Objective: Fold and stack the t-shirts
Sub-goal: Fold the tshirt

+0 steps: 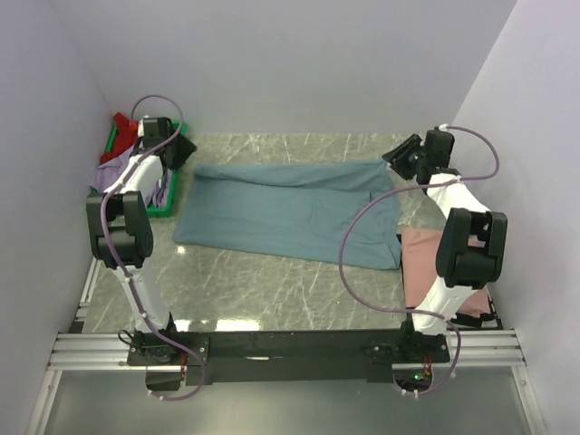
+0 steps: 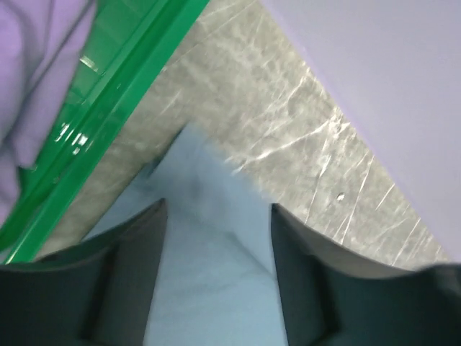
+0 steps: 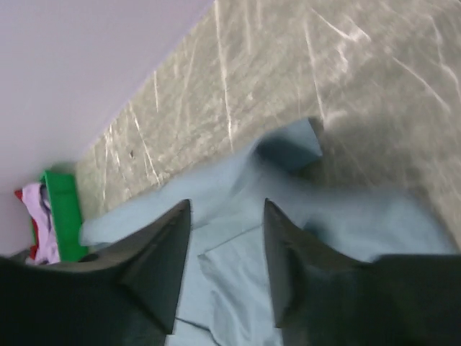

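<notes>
I see a dusty grey-blue cotton t-shirt (image 1: 290,208) spread flat at the centre of the grey marble-patterned table (image 1: 272,290). My left gripper (image 1: 178,150) hovers over the shirt's 10 o'clock corner, fingers apart with nothing between them. My right gripper (image 1: 404,159) hangs over the 2 o'clock corner, also spread and empty. At 9 o'clock a green plastic tray (image 1: 161,210) holds a crumpled lavender shirt (image 1: 101,174) and a red shirt (image 1: 122,134). A salmon pink shirt (image 1: 419,263) lies at 4 o'clock, partly under the right arm.
</notes>
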